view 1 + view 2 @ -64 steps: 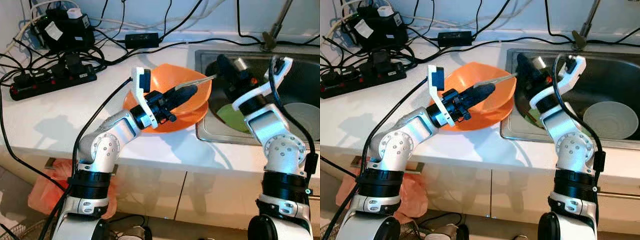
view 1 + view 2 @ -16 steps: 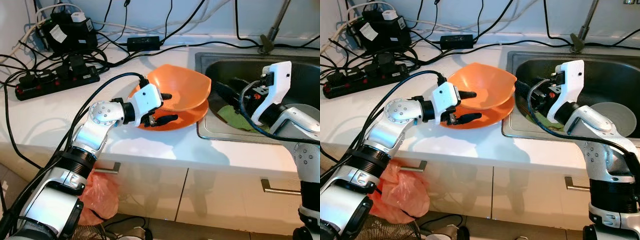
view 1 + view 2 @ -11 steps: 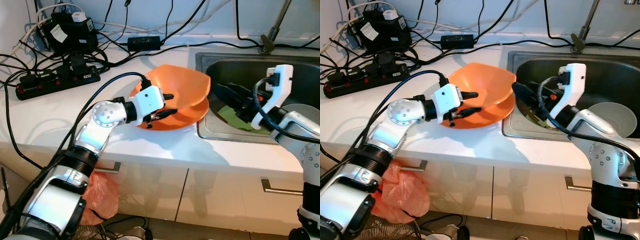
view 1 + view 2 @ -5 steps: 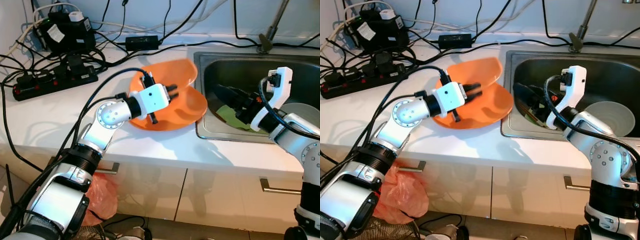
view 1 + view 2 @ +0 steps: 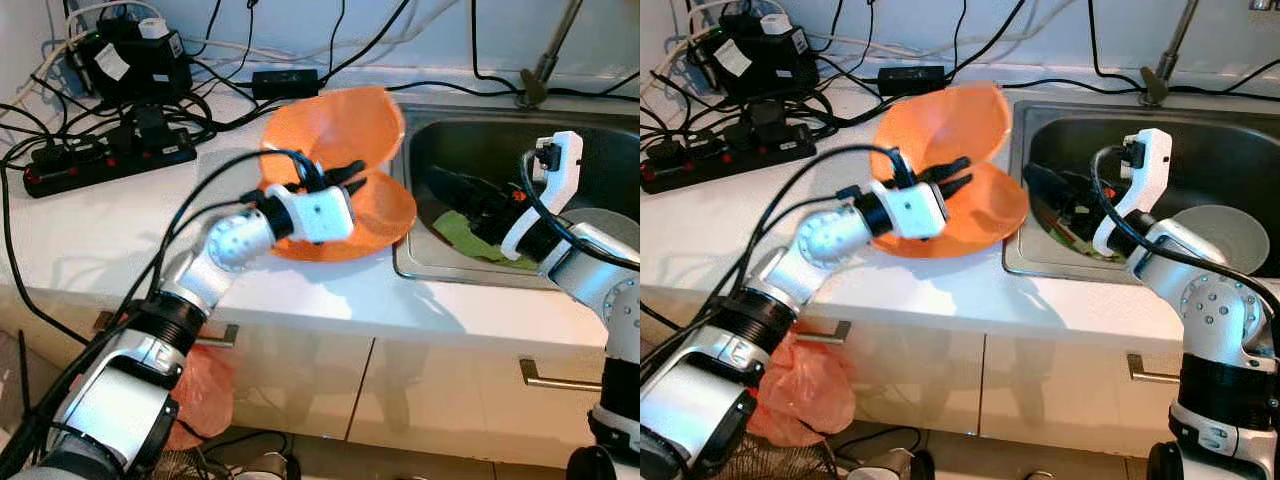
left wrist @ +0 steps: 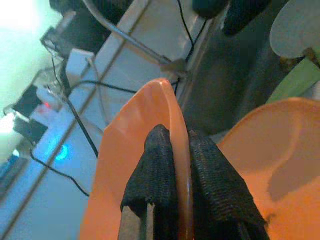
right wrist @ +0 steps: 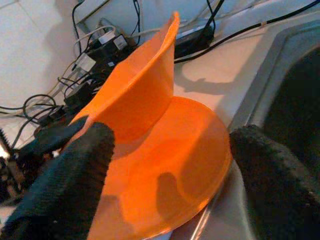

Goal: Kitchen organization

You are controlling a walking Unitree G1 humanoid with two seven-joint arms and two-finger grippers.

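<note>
Two orange bowls are on the white counter beside the sink. The lower bowl [image 5: 388, 215] lies flat at the sink's edge. The upper bowl [image 5: 335, 125] is raised and tipped on edge above it. My left gripper [image 5: 345, 178] is shut on this upper bowl's rim, and the left wrist view shows both fingers [image 6: 157, 165] pinching the thin orange rim [image 6: 172, 107]. My right gripper [image 5: 465, 195] hovers open over the left part of the sink, its fingers [image 7: 75, 185] wide apart and pointing at the two bowls, holding nothing.
The steel sink [image 5: 470, 135] holds a green item [image 5: 462, 232] and a white bowl [image 5: 1215, 232]. A tap [image 5: 545, 60] stands behind it. Power strips and tangled cables [image 5: 110, 150] crowd the counter's back left. An orange bag [image 5: 200, 390] hangs below the counter.
My left gripper closed on the upper orange bowl's rim and lifted it, tipping it up off the lower bowl. The right gripper opened over the sink.
</note>
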